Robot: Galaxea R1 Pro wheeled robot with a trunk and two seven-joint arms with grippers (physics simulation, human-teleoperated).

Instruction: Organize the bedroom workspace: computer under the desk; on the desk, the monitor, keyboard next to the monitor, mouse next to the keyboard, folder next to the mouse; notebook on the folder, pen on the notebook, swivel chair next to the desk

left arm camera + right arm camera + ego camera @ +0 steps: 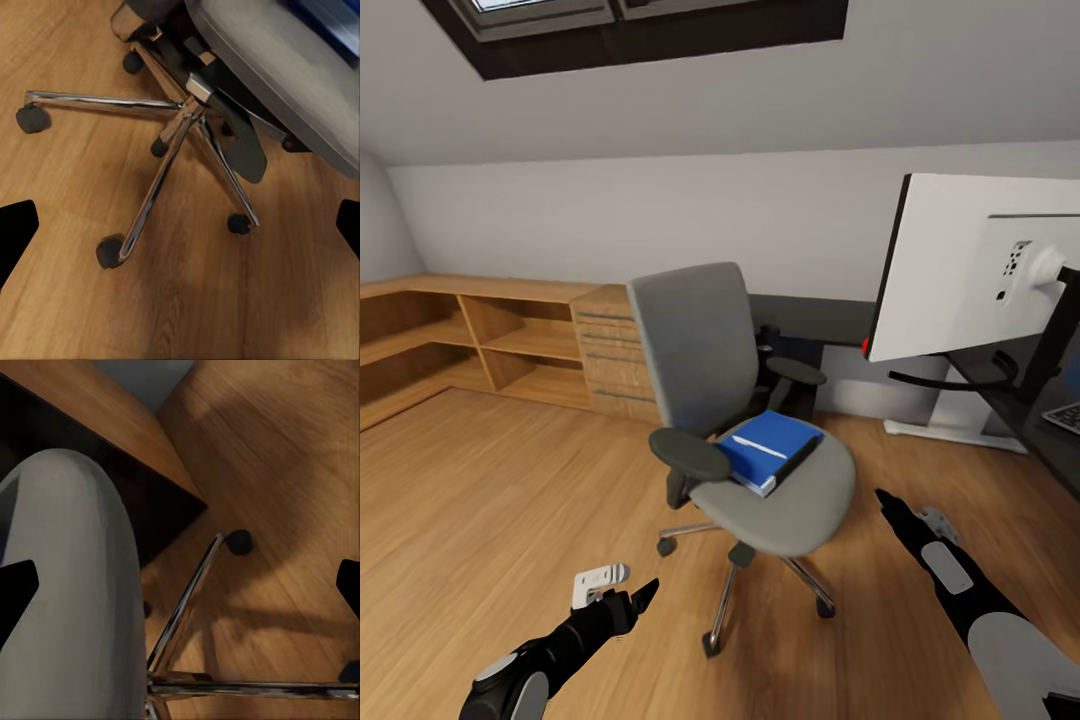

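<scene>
Bright blue folder (768, 450) with white stripe lies flat on the grey swivel chair (745, 420) seat, left of the desk (1050, 420). Left gripper (180, 225) and right gripper (180, 585) jaws spread, empty.

We are seeing a low oak shelving unit (480, 335) running along the far wall, with open shelves and a block of 4 drawers (610, 355) at its near end. A wooden plank floor (490, 500) is spreading below, and a dark-framed skylight (640, 25) is sitting in the sloped ceiling.
</scene>
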